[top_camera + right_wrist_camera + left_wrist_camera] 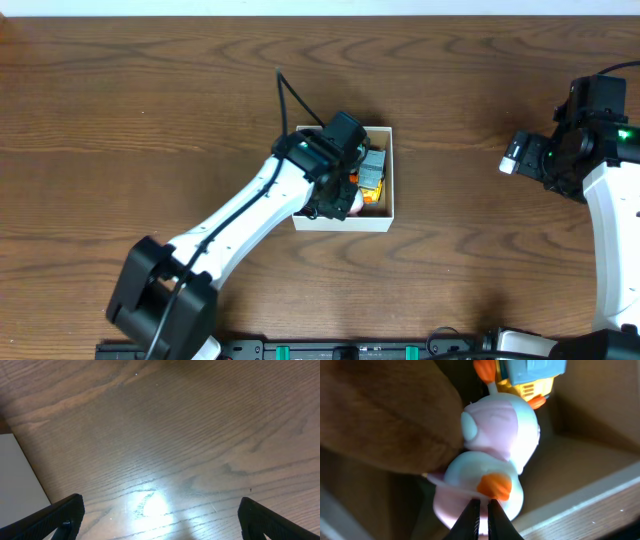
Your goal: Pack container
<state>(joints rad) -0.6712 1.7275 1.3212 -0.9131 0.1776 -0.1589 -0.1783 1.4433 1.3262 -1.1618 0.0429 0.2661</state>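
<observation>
The container (391,190), a white-walled box with a tan inside, sits mid-table. My left gripper (337,196) reaches down into it. In the left wrist view its fingers (482,506) are closed to a thin slit on the lower edge of a pink and white toy (500,430) with orange bits, low inside the box by the white wall (585,491). An orange and blue toy (530,375) lies beyond it, and also shows in the overhead view (372,176). A brown fuzzy toy (385,415) fills the left. My right gripper (513,156) is open and empty over bare wood (162,519).
The table is dark brown wood (150,110). The right arm stands at the right edge, well apart from the box. A flat white surface (15,475) shows at the left edge of the right wrist view.
</observation>
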